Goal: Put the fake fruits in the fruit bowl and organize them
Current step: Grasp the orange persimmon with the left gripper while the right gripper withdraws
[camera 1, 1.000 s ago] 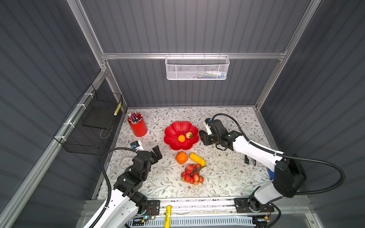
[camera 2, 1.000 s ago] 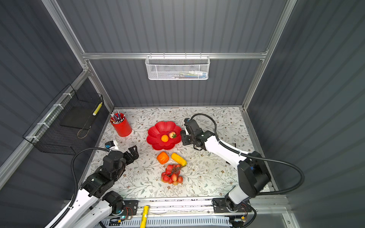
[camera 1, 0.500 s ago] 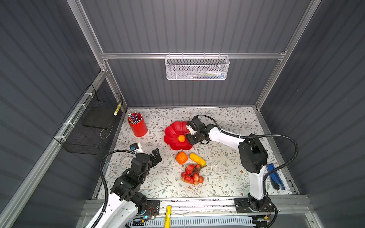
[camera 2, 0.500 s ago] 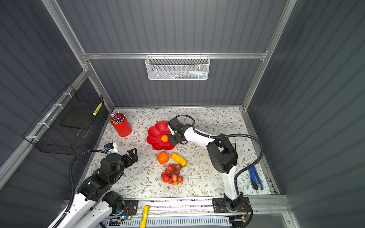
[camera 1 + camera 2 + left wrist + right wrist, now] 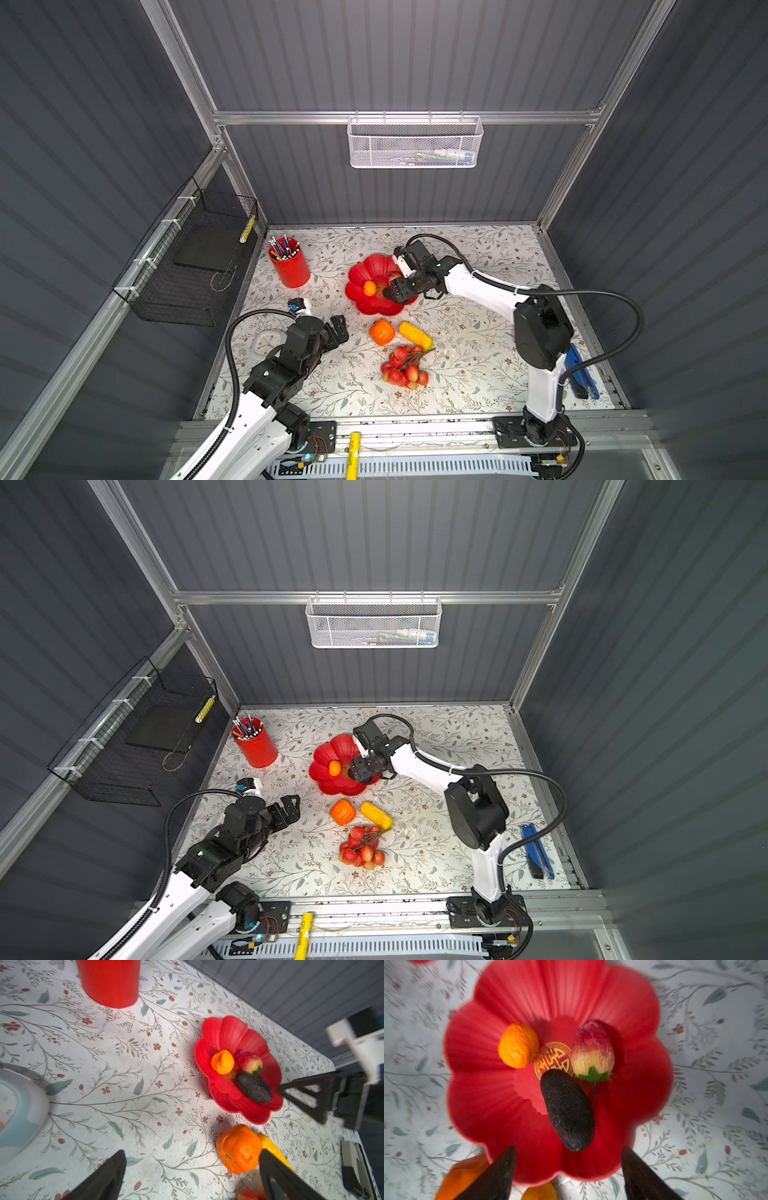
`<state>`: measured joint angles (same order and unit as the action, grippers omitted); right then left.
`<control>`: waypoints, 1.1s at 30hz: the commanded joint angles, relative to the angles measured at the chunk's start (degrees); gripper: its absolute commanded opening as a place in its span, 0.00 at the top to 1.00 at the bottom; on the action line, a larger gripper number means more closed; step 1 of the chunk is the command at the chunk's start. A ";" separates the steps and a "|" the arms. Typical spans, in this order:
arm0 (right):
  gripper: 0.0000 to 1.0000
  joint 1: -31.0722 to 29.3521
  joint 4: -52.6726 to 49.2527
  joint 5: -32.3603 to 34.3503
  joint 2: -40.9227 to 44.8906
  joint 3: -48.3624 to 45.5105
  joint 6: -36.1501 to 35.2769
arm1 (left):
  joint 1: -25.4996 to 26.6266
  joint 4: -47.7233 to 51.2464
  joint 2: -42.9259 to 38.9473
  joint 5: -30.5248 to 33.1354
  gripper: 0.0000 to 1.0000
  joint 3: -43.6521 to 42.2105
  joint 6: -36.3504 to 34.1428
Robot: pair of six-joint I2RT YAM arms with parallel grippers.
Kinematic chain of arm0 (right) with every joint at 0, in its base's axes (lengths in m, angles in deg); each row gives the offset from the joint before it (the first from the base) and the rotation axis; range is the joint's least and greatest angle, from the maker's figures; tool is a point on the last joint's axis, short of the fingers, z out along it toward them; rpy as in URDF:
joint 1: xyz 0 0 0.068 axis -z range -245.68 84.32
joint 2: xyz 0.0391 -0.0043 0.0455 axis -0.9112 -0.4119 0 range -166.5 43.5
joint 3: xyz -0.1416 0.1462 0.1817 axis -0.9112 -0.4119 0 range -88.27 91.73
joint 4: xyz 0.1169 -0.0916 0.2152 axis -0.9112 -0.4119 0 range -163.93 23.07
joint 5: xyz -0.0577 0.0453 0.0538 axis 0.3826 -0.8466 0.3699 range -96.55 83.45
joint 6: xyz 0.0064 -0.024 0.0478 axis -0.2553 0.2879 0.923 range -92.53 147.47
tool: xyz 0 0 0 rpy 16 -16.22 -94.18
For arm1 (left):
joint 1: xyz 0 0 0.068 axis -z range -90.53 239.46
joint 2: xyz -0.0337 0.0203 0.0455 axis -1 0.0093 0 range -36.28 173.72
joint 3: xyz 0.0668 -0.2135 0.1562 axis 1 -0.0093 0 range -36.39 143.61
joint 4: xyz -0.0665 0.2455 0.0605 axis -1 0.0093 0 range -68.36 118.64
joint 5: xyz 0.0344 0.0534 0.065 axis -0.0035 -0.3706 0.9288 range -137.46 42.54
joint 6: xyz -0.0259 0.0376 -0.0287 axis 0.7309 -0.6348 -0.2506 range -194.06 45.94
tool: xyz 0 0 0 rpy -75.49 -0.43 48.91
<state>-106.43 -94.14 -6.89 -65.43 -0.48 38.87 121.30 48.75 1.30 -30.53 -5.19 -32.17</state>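
Note:
The red flower-shaped fruit bowl point(image 5: 374, 266) point(image 5: 340, 746) sits mid-table. In it lie a small round orange point(image 5: 518, 1045), a strawberry point(image 5: 592, 1049) and a dark avocado point(image 5: 568, 1109), which rests free across the gold centre. My right gripper point(image 5: 569, 1148) point(image 5: 395, 291) hovers open just above the bowl's near side, holding nothing. On the table in front of the bowl are a lobed orange fruit point(image 5: 382, 331), a yellow oblong point(image 5: 415, 336) and a red berry bunch point(image 5: 403, 368). My left gripper point(image 5: 192, 1152) point(image 5: 338, 328) stands open and empty, left of the lobed orange fruit.
A red pen cup point(image 5: 289, 266) stands at the back left. A round white clock point(image 5: 266, 343) lies under my left arm. A blue tool point(image 5: 582, 374) lies by the right edge. A black wire basket point(image 5: 199, 257) hangs on the left wall.
My right gripper swung in from the bowl's right to over the bowl, opened and let the avocado go into it. The left arm barely shifted.

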 commanded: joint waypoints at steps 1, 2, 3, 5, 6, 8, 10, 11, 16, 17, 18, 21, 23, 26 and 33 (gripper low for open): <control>0.14 0.19 4.51 1.48 9.81 -5.27 2.17 | -0.11 -3.02 4.45 -7.05 0.02 3.04 -2.83; 0.12 0.35 6.76 1.71 12.14 -7.64 2.90 | -0.15 -3.48 6.69 -8.87 0.03 3.58 -3.26; 0.10 0.64 8.61 1.72 15.03 -10.75 3.86 | -0.11 -3.88 8.94 -10.57 0.04 4.25 -3.75; 0.06 1.20 12.04 1.61 20.32 -16.79 5.77 | -0.09 -4.94 12.71 -13.56 0.05 5.10 -4.07; 0.04 1.65 13.75 1.57 23.50 -20.17 6.90 | 0.13 -5.84 14.43 -14.94 0.05 5.30 -4.18; 0.01 2.65 16.15 1.38 28.27 -25.89 8.98 | 0.74 -7.65 16.79 -16.35 0.06 5.41 -4.02; 0.01 3.62 17.41 1.43 32.26 -30.93 10.76 | 1.88 -9.36 18.61 -16.60 0.06 5.51 -3.79; 0.01 4.36 17.77 1.42 34.27 -33.31 11.66 | 2.55 -10.00 19.64 -16.43 0.06 5.73 -3.76; 0.01 8.25 18.68 -0.21 40.69 -41.35 14.32 | 7.05 -10.77 25.72 -13.14 0.04 8.12 -4.01; 0.01 9.10 18.55 -0.71 41.35 -42.04 14.59 | 7.99 -10.86 27.24 -12.07 0.04 8.71 -4.01; 0.01 9.71 18.36 -1.16 41.79 -42.49 14.69 | 8.85 -11.13 28.75 -11.44 0.04 9.14 -4.04; 0.01 10.80 17.81 -1.88 42.46 -42.68 14.78 | 9.81 -12.78 32.44 -11.25 0.04 9.38 -3.25; 0.01 11.00 17.75 -2.19 42.65 -42.53 14.70 | 10.24 -14.20 34.29 -11.22 0.04 9.15 -2.66; 0.01 11.30 17.73 -2.55 42.70 -42.26 14.71 | 10.72 -15.07 36.51 -11.00 0.04 9.19 -2.26; 0.01 11.56 17.49 -2.40 42.90 -42.85 14.53 | 11.00 -15.88 39.65 -9.37 0.04 9.06 -2.03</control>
<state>-95.22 -77.11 -8.90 -23.31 -43.00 53.01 131.92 33.98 40.10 -41.26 2.94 -34.80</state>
